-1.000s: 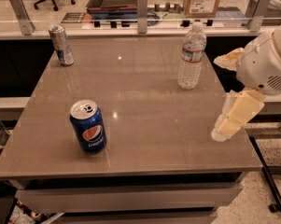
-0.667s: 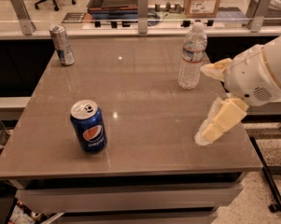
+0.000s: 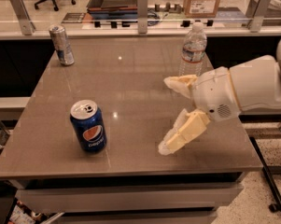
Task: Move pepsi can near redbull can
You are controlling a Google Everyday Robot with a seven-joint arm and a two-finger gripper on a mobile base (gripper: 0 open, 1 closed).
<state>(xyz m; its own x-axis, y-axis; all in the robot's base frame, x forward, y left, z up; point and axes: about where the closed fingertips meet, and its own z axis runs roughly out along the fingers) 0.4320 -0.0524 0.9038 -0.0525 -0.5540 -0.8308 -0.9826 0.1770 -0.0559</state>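
Broad grey-brown square table (image 3: 130, 78), with a white robot arm (image 3: 256, 85) reaching in from the right. Cream two-finger gripper (image 3: 165, 115) now further left, nearer the table's middle than a second ago, fingers spread wide apart on nothing. Just behind it, clear plastic water bottle (image 3: 193, 50), upright. Front left, well apart from the gripper: dark blue pepsi can (image 3: 88, 127), upright, unmoved. Far back-left corner: slim silver-blue redbull can (image 3: 62, 45), likewise unmoved.
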